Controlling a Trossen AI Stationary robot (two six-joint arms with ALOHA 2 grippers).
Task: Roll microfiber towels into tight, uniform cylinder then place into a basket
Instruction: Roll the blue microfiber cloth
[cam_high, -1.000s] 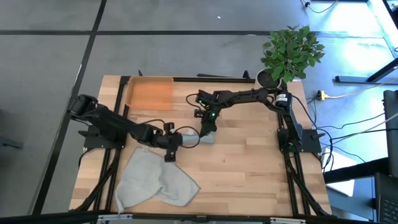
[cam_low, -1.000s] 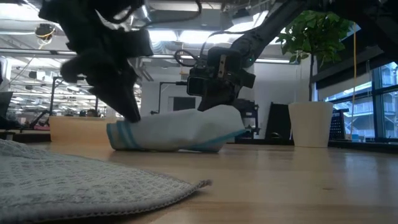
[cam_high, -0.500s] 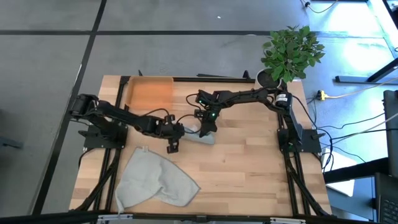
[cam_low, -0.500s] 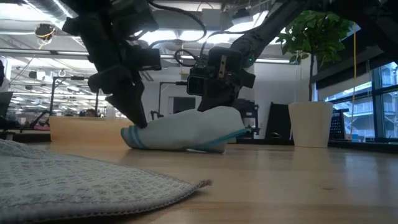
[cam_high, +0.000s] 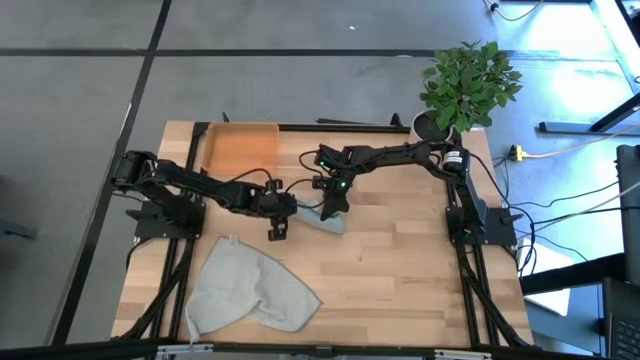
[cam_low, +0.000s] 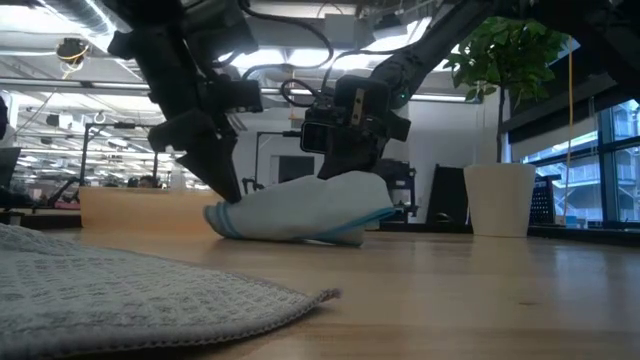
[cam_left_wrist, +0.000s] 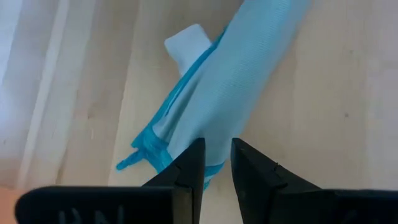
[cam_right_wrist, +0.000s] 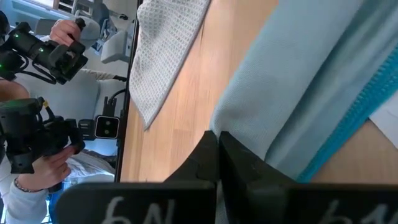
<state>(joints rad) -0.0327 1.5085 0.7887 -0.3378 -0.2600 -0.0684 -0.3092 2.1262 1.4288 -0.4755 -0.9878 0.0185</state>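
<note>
Roughly mid-table, the blue towel (cam_high: 322, 216) lies as a loose roll, long axis running left to right between the two arms, tapering toward the left. Left gripper (cam_left_wrist: 216, 163) sits at the roll's left end, fingers part open with nothing pinched between them. Right gripper (cam_high: 331, 204) is at the opposite, thicker end, fingers fully closed and touching the cloth; whether they clamp any of it is unclear. Both arms are at the roll, one per end. Basket (cam_high: 240, 150) lies beyond the roll, toward the back-left corner, nearer the left arm. Grey towel (cam_high: 245, 290) lies unrolled near the front edge. No readable brands or writing anywhere except the characters marked on the grippers.
</note>
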